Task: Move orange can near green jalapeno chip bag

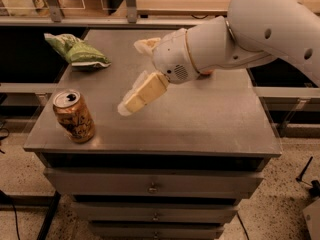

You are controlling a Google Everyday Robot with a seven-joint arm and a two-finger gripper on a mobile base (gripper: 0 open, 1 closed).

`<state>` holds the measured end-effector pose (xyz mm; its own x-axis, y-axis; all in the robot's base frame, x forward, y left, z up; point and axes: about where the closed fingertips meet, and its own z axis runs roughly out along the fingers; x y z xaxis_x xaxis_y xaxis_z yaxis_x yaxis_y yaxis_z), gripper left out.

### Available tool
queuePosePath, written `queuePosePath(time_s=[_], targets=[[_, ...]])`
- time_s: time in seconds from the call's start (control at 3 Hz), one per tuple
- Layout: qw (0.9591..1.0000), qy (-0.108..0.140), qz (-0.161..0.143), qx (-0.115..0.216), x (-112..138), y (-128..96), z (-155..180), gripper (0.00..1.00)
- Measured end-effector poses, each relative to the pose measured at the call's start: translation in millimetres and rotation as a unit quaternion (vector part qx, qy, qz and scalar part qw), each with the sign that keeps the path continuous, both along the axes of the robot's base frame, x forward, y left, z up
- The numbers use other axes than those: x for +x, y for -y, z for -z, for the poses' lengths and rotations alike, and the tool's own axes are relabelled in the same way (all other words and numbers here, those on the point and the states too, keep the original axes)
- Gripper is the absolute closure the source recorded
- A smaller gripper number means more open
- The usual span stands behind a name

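Camera view: gripper (129, 78) near orange can (74, 116), green jalapeno chip bag (76, 51) well apart.

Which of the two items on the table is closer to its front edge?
The orange can, at the front left corner; the green chip bag lies at the back left. The gripper hovers over the middle of the table.

My arm (272, 29) comes in from the upper right, its forearm sloping down and leftward to the round white wrist (175, 64). My gripper (132, 100) points down-left, just left of centre in view, seemingly hanging in air.
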<state>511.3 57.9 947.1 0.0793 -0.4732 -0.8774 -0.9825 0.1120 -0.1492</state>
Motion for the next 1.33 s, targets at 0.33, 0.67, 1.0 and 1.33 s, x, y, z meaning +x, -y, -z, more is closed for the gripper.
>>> queuePosePath(time_s=[0.33,0.67,1.0,1.33], targets=[[0.9989,-0.028,-0.025,0.027,-4,-19,21,0.0],[0.9959,-0.051,-0.051,0.054,-17,-37,32,0.0],[0.9913,-0.071,-0.074,0.082,-30,-56,38,0.0],[0.988,-0.079,-0.092,0.096,-39,-77,46,0.0]])
